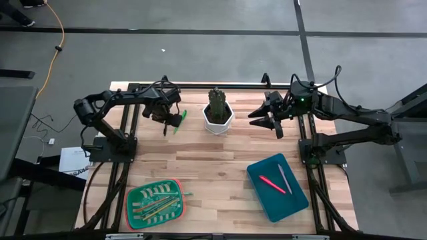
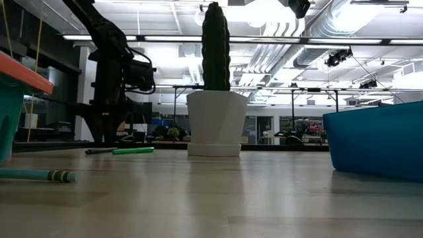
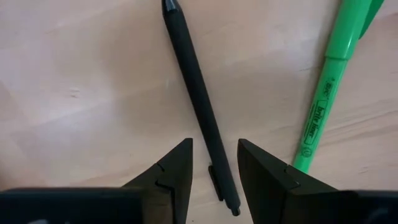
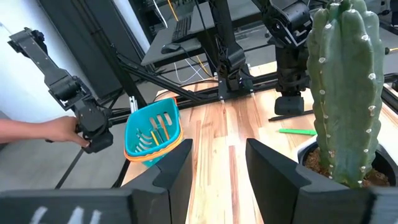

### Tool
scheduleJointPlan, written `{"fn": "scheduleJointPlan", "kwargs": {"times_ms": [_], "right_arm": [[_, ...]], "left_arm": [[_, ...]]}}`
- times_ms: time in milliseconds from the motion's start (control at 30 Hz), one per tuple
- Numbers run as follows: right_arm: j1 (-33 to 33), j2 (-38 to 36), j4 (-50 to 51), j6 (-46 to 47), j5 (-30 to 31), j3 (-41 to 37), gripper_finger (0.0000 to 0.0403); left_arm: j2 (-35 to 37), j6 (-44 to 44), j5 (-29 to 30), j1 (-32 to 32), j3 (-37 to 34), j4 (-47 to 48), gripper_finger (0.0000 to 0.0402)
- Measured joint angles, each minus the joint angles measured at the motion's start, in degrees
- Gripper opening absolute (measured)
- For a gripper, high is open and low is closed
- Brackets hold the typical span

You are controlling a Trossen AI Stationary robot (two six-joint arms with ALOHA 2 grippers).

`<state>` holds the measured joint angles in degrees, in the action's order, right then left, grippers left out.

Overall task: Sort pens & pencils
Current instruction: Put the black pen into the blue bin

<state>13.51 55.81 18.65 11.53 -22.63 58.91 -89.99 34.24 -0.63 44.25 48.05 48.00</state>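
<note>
The left gripper (image 3: 214,177) is hovering low over the table (image 1: 220,153) at its far left, fingers parted, straddling a black pen (image 3: 199,102) without touching it; nothing is held. In the left wrist view the black pen is lying flat between the two fingers (image 3: 177,171), its long axis running away from the wrist, clip end nearest the gripper. Just beside it a green pen (image 3: 329,93) is lying flat, angled slightly away from the black one, the two apart.

The high view is showing the green pen (image 1: 179,123) slanted toward the table's far edge, beside the gripper; the black pen is mostly hidden under the arm there. The low view is showing both end to end in line, black pen (image 2: 99,151) then green pen (image 2: 133,151), left of the white cactus pot (image 2: 213,123).

The right gripper (image 1: 272,120) is waiting above the table to the right of the pot, fingers apart, empty.

The blue tray (image 1: 275,199) at near right is holding a pink pen (image 1: 272,185) and a grey pen (image 1: 285,179), both lying diagonally. The green basket (image 1: 133,200) at near left is holding the pencils (image 1: 157,203), lying roughly parallel across it.

Only the right wrist view is showing a person's hand (image 4: 59,129) by another arm off the table.
</note>
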Motion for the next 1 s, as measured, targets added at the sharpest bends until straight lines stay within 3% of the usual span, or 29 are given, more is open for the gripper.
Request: {"fn": "scheduleJointPlan", "kwargs": {"times_ms": [1000], "right_arm": [[0.0, 0.0, 0.2, 0.2, 0.0, 0.0, 0.0140]], "left_arm": [[-2.1, -0.2, -0.9, 0.0, 0.0, -1.5, 0.0115]]}}
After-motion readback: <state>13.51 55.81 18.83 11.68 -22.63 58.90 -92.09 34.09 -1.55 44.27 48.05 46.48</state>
